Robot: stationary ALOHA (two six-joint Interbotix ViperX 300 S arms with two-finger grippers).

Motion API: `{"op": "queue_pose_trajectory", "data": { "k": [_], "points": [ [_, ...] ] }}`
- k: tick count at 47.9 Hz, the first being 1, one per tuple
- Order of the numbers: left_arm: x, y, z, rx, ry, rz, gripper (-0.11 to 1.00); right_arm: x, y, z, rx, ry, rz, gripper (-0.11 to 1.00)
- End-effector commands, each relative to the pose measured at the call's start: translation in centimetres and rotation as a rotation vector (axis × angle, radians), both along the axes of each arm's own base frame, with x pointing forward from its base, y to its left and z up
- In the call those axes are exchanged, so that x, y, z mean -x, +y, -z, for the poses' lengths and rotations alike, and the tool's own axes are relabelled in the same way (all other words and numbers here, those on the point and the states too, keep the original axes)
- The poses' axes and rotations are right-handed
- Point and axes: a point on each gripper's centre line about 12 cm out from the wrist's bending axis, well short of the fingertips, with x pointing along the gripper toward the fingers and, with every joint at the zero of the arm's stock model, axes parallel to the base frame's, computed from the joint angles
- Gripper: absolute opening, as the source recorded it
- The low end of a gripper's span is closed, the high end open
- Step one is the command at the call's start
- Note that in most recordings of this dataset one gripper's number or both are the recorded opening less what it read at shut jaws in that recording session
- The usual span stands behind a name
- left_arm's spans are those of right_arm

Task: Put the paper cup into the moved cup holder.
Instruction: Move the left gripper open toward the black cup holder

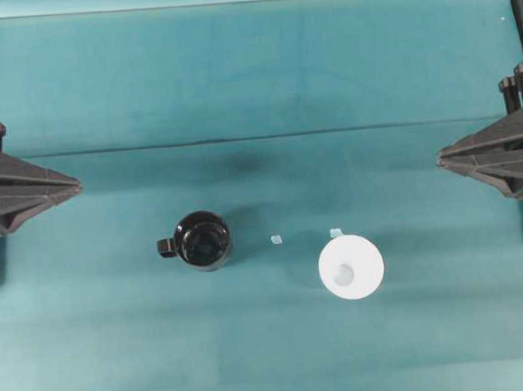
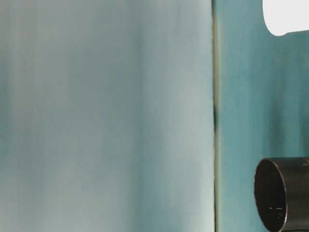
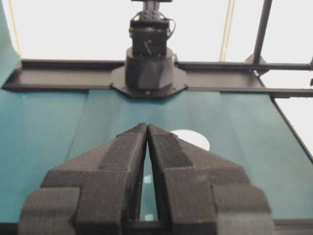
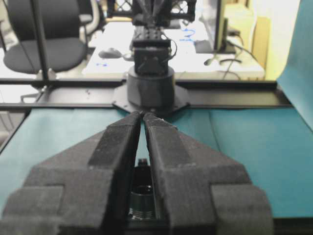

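Seen from overhead: paper cup (image 1: 350, 266) upright on the teal tabletop (image 1: 253, 87), right of centre, mouth open to the camera; cup holder (image 1: 202, 240) upright left of centre, glossy black, stubby handle (image 1: 166, 247) pointing toward the left edge; well apart from each other, neither touched by anything. Between them, a small pale marker (image 1: 277, 240); a second marker (image 1: 336, 233) just beside the cup's far rim. Left gripper (image 1: 72, 186) parked at the left edge, right gripper (image 1: 443, 156) at the right edge, tips pointing inward, both well away from cup and holder.

From the left wrist view: left gripper (image 3: 147, 126) with jaws drawn nearly together, only a thin slit between the pads, holding nothing; white rim of the cup (image 3: 191, 138) peeking past the tips. From the right wrist view: right gripper (image 4: 142, 114) likewise narrowed to a slim gap, empty; black holder (image 4: 143, 196) visible through the gap.

At table level: holder's open mouth (image 2: 282, 200) at lower right, part of the white cup (image 2: 286, 17) at upper right; picture turned sideways.
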Motion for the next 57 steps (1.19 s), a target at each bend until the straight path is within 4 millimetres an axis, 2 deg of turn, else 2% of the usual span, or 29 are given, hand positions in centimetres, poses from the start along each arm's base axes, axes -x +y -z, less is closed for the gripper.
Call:
{"op": "queue_pose_trajectory", "data": {
  "k": [1, 3, 7, 9, 18, 26, 36, 57],
  "points": [
    [-0.8, -0.7, 0.8, 0.021, 0.063, 0.036, 0.13, -0.3, 0.2, -0.2, -0.009, 0.003, -0.011, 0.16],
    [-1.0, -0.9, 1.4, 0.036, 0.107, 0.046, 0.11, -0.4, 0.4, 0.1, -0.016, 0.028, -0.021, 0.14],
    [-1.7, -1.4, 3.1, 0.078, 0.210, 0.061, 0.01, -0.7, 0.7, 1.2, -0.050, 0.120, -0.031, 0.01],
    [-2.0, -1.5, 4.0, 0.096, 0.255, 0.064, 0.00, -0.9, 0.8, 2.0, -0.070, 0.181, -0.036, -0.02],
    [-3.1, -1.7, 7.6, 0.130, 0.456, 0.052, 0.00, -1.3, 1.3, 5.2, -0.155, 0.410, -0.042, -0.03],
    [-3.7, -1.7, 10.2, 0.125, 0.599, 0.039, 0.00, -1.7, 1.5, 6.4, -0.166, 0.477, -0.040, -0.03],
    [-3.9, -1.7, 11.9, 0.120, 0.711, 0.028, 0.00, -2.0, 1.5, 7.3, -0.167, 0.529, -0.036, -0.03],
    [-4.4, -1.8, 13.8, 0.117, 0.797, 0.020, 0.00, -1.9, 1.5, 7.6, -0.177, 0.561, -0.030, -0.03]
  ]
}}
